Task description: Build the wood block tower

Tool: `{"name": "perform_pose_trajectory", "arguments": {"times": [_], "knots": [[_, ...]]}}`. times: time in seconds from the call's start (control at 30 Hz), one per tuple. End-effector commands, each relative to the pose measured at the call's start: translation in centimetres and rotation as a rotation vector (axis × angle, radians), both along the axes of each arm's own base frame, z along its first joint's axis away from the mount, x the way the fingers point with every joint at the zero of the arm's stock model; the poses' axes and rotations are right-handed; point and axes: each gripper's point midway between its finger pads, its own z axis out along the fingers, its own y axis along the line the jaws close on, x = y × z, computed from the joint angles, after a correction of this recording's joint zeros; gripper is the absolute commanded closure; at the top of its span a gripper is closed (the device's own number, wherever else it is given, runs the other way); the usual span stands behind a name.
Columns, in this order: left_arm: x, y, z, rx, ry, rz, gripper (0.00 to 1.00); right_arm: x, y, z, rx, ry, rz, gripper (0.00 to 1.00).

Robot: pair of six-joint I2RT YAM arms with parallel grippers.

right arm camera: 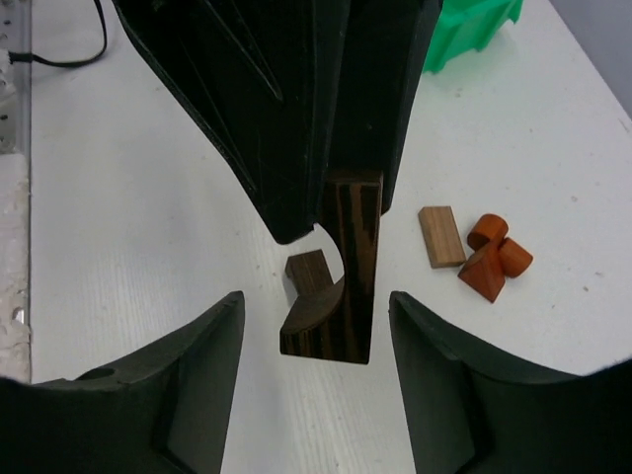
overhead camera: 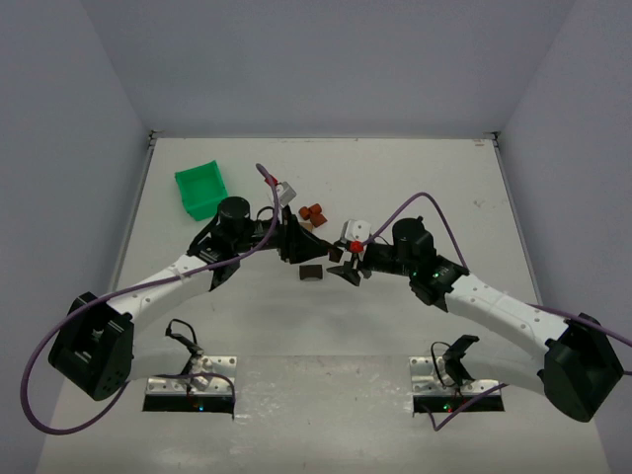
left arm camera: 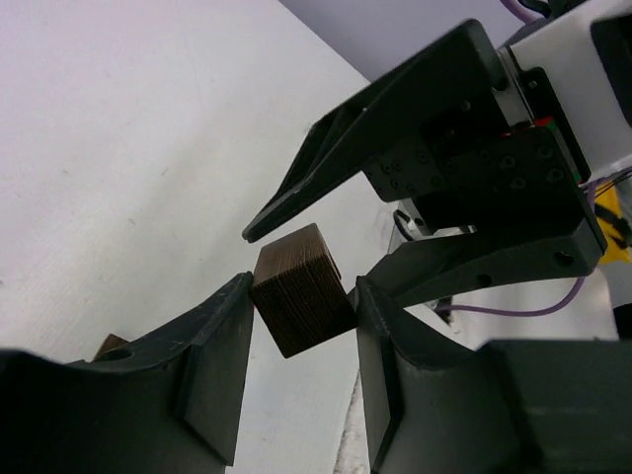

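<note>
Left jaws point(left arm camera: 299, 311) clenched on a dark arch block point(right arm camera: 341, 267), one pad flat against each side. Nothing else is carried.

Dark arch block: very dark brown wood with fine lighter streaks running along its length. In the right wrist view it stands on end, tall and narrow, with a curved hollow cut out of its left side. In the left wrist view the end facing the camera looks nearly square, with close ridged grain. It hangs at the middle of the surface point(right arm camera: 128, 247), between the two arms. Its lower end is well clear of the surface.

Right jaws point(right arm camera: 316, 301) released, one finger on each side of the arch block with a clear gap on both sides and no contact. In the left wrist view the same two fingers spread above and below the block from the far side.

Small dark block point(right arm camera: 306, 269): same dark wood, lying on the surface just behind the hollow of the arch block.

Tan plank point(right arm camera: 439, 235): pale, flat, short, lying a little to the right.

Reddish-orange pieces point(right arm camera: 494, 259): a tight cluster beside the plank, two rounded and one wedge-like, touching each other.

Green bin point(overhead camera: 200, 188): far left of the surface, well apart from the blocks.
</note>
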Motion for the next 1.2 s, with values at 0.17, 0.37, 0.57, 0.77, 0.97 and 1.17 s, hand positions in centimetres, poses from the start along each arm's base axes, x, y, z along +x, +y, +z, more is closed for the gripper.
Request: {"name": "perform_pose_trajectory", "arguments": {"times": [0.17,0.37,0.57,0.77,0.97,1.17], "knots": [[-2.0,-0.3,5.1,-0.009,-0.657,-0.247,1.00,-1.7,-0.5,3.9,0.034,0.143,-0.033,0.09],[-4.8,0.7,3.5,0.027,-1.002,-0.422,1.00,-3.7,-0.6,5.0,0.005,0.252,0.020,0.06],[-6.3,1.1,3.8,0.031,-1.079,-0.518,1.00,-3.7,0.3,6.5,0.000,0.224,0.087,0.06],[-6.4,1.0,3.5,0.025,-1.062,-0.525,1.00,-4.5,1.7,7.4,0.005,0.226,0.220,0.10],[-6.6,0.9,4.2,0.005,-1.044,-0.534,1.00,-4.6,2.3,7.0,0.011,0.192,0.280,0.16],[-7.1,1.1,4.3,-0.005,-1.061,-0.545,1.00,-5.0,2.2,6.4,0.032,0.085,0.336,0.18]]}}
